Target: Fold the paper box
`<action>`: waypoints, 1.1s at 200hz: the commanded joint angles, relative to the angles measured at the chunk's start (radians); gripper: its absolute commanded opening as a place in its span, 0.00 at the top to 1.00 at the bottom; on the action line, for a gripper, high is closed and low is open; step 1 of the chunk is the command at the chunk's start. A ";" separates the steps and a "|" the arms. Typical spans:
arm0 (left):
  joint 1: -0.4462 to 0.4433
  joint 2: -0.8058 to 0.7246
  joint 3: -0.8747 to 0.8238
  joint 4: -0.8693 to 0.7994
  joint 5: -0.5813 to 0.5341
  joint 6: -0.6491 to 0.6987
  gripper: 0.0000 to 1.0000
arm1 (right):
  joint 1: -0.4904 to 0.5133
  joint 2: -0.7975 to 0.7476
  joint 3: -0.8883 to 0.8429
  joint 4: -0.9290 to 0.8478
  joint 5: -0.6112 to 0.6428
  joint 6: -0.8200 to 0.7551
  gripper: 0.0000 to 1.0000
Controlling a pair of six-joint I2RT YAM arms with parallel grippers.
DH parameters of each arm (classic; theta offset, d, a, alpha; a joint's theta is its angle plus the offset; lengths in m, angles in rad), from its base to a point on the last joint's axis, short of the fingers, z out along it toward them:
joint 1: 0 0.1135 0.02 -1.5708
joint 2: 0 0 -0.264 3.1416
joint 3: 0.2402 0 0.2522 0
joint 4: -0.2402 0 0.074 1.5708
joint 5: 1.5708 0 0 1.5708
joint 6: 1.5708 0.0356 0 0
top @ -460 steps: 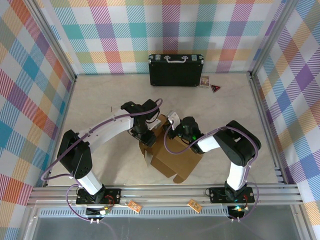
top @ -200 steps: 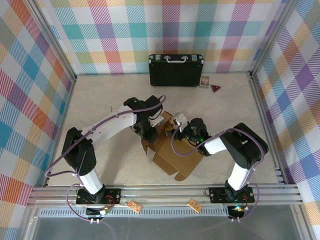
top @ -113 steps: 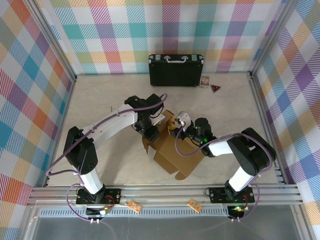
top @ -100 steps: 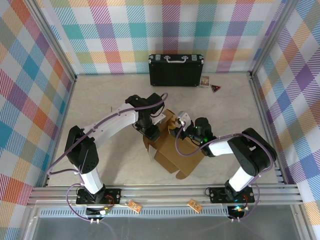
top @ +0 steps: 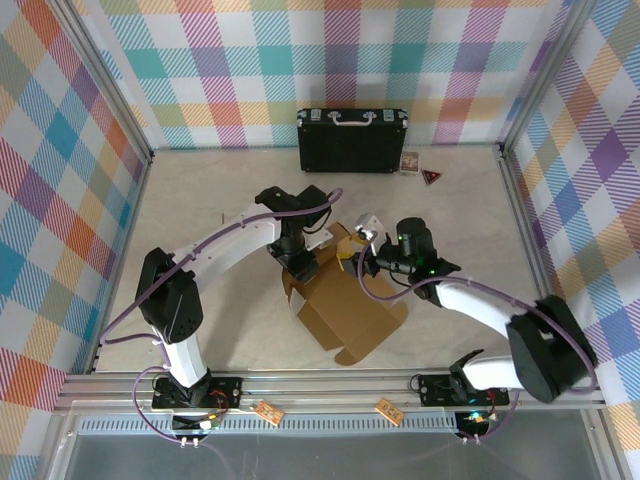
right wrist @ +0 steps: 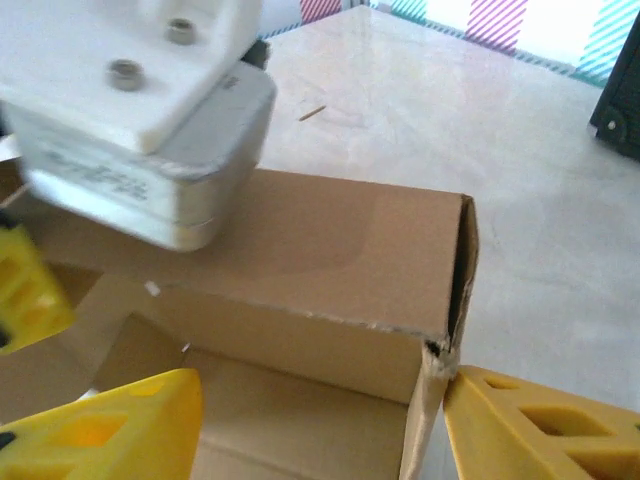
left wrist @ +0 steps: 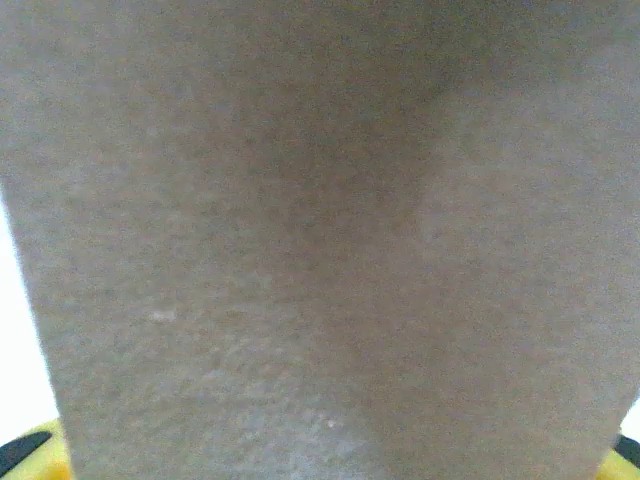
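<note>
The left arm (top: 225, 240) and the right arm (top: 478, 303) both have white links, bulky black joints and a lilac cable looped loosely alongside. A small green light (top: 405, 239) glows at the right arm's wrist. The right gripper (right wrist: 322, 392) has bright yellow fingers (right wrist: 530, 430) with moulded cut-outs.

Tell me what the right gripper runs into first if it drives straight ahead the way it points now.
The right gripper would meet the brown corrugated cardboard box first: its upright wall stands just ahead, between the open yellow fingers. Exact depth is unclear.
</note>
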 commanded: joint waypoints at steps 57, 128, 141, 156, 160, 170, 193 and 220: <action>0.046 0.006 0.010 0.074 0.024 0.408 0.48 | -0.007 -0.125 0.165 -0.460 0.001 -0.206 0.15; 0.223 0.025 -0.028 0.131 0.191 0.601 0.49 | -0.065 -0.049 0.397 -0.889 -0.164 -0.700 0.13; 0.234 0.030 -0.022 0.136 0.214 0.625 0.49 | -0.069 0.001 0.466 -0.954 -0.117 -0.784 0.12; 0.245 0.038 -0.011 0.129 0.236 0.647 0.49 | -0.092 0.073 0.547 -0.978 -0.108 -0.851 0.11; 0.246 0.041 -0.007 0.123 0.241 0.649 0.49 | -0.099 0.096 0.574 -0.987 -0.117 -0.872 0.11; 0.246 0.046 0.003 0.110 0.242 0.655 0.49 | -0.121 0.152 0.637 -1.000 -0.154 -0.902 0.11; 0.245 0.052 0.018 0.086 0.238 0.658 0.48 | -0.136 0.257 0.762 -1.084 -0.173 -0.978 0.11; 0.245 0.044 0.014 0.082 0.257 0.660 0.48 | -0.137 0.344 0.833 -1.173 -0.157 -1.037 0.11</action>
